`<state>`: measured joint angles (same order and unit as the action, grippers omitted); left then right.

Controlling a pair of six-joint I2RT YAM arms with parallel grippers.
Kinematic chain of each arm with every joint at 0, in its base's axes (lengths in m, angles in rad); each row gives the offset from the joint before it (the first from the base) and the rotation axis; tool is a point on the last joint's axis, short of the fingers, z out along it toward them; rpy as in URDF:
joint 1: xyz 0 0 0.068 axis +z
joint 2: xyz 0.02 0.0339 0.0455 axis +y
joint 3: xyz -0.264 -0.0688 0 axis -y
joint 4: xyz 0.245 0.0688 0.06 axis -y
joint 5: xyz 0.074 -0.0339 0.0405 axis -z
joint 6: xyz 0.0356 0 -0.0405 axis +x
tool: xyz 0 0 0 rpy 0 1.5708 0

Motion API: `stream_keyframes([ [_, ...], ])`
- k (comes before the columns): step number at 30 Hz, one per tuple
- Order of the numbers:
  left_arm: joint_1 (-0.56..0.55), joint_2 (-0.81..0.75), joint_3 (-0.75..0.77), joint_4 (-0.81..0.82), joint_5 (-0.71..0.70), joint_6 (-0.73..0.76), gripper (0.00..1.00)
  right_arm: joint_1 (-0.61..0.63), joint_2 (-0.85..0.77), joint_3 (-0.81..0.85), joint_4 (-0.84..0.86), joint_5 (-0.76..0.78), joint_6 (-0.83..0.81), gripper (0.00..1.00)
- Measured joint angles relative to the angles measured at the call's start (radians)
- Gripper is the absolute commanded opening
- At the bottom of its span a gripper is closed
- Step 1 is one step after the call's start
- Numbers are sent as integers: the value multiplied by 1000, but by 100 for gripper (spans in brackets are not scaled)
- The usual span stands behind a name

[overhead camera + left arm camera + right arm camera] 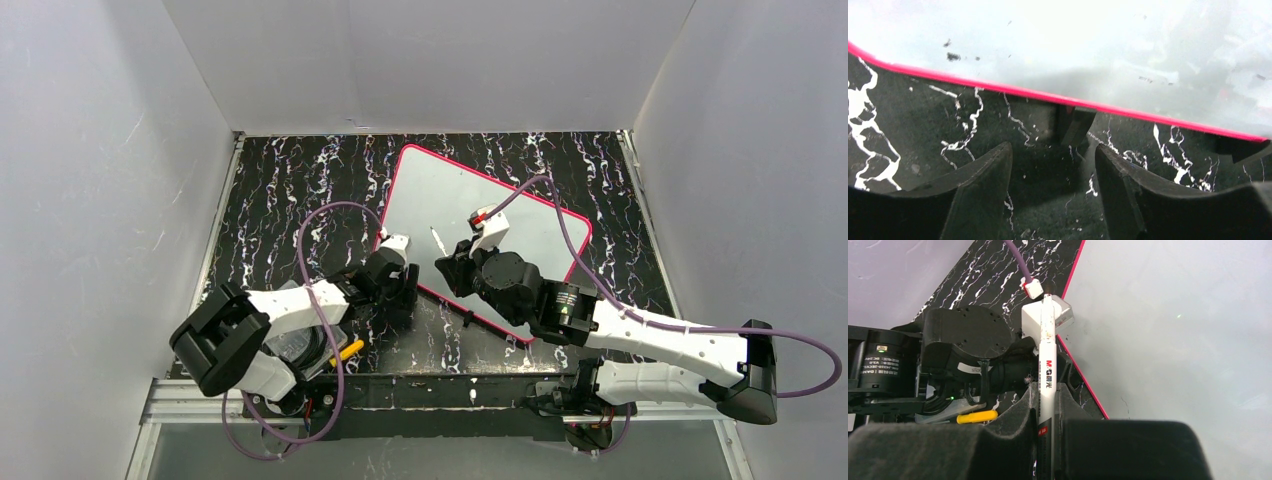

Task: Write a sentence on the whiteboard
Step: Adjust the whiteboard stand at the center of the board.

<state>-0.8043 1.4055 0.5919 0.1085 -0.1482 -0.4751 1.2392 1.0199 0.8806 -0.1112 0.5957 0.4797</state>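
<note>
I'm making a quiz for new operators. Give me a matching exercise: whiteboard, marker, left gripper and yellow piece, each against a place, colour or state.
1 whiteboard
2 marker
3 left gripper
4 yellow piece

A open, empty, beside the whiteboard's edge
B clamped in the right gripper
C pink-red frame
D beside the left arm

Pairs: 1-C, 2-B, 3-A, 4-D

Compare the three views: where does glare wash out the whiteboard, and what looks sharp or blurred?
Top external: even, soft light, the whiteboard a dull grey with no hot spot. Left wrist: the board's face blows out to white at upper left, and the left fingers are dark and soft. Right wrist: print on the marker is sharp, the right fingers near the lens blurred.
</note>
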Motion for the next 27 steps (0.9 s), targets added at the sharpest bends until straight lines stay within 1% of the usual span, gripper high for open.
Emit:
stream_keyframes([
  [4, -21, 47, 30, 21, -32, 11, 50, 0, 0, 0, 0, 0, 0, 1],
  [8, -37, 71, 45, 25, -58, 26, 39, 0, 0, 0, 0, 0, 0, 1],
  [10, -42, 80, 52, 25, -72, 34, 32, 0, 0, 0, 0, 0, 0, 1],
  [13, -53, 100, 68, 25, -92, 50, 18, 0, 0, 0, 0, 0, 2, 1],
  [15, -68, 109, 77, 25, -104, 60, 7, 0, 0, 0, 0, 0, 3, 1],
  [17, -81, 111, 79, 23, -129, 79, 0, 0, 0, 0, 0, 0, 3, 1],
  [21, -105, 111, 81, 17, -175, 87, 0, 0, 0, 0, 0, 0, 6, 1],
  [27, -163, 107, 106, -74, -283, -12, 0, 0, 0, 0, 0, 1, 13, 1],
])
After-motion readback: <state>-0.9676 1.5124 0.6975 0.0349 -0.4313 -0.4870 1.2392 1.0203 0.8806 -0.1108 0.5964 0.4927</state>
